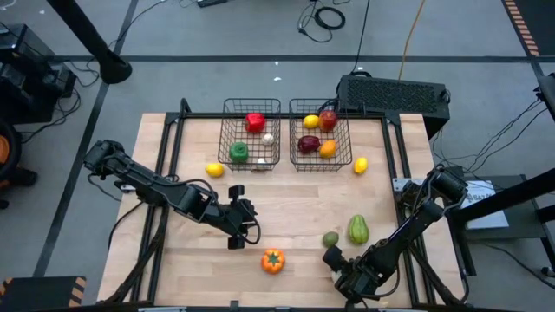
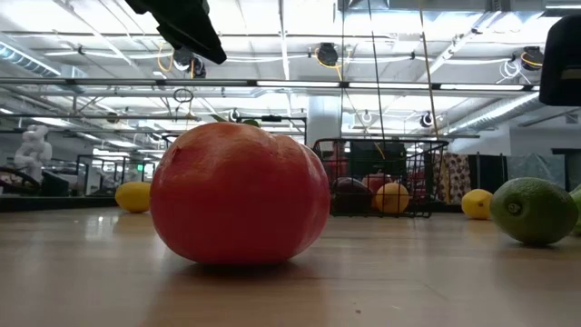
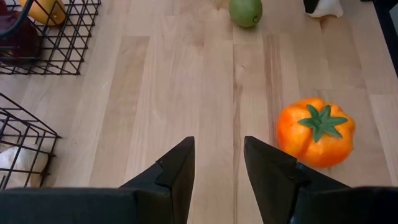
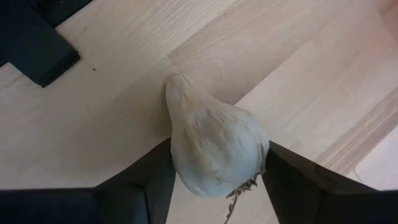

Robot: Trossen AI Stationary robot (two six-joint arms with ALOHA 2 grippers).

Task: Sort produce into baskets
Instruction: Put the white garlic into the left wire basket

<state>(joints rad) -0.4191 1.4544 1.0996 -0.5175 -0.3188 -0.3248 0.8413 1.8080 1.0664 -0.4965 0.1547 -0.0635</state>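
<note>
Your right gripper (image 4: 214, 180) sits low at the near edge of the wooden table (image 1: 286, 199), its fingers pinching a whitish garlic bulb (image 4: 214, 146) just above the boards. Your left gripper (image 3: 217, 165) hovers mid-table with its fingers spread and nothing between them, an orange pepper (image 1: 272, 260) lying just beside it and free of any contact. Between the two arms a round green fruit (image 1: 330, 238) and a green chayote (image 1: 358, 229) rest close together on the bare wood. At the far side, two wire baskets stand side by side: the left basket (image 1: 227, 143) holds a red pepper (image 1: 254, 121), a green piece (image 1: 238, 152) and a small white bulb (image 1: 268, 138); the right basket (image 1: 347, 147) holds a lemon (image 1: 310, 121), a red apple (image 1: 328, 119), a dark red piece (image 1: 309, 144) and an orange (image 1: 327, 149). One lemon (image 1: 214, 170) lies loose outside the left basket, another lemon (image 1: 361, 165) outside the right. A black box (image 1: 392, 94) sits behind the baskets.
</note>
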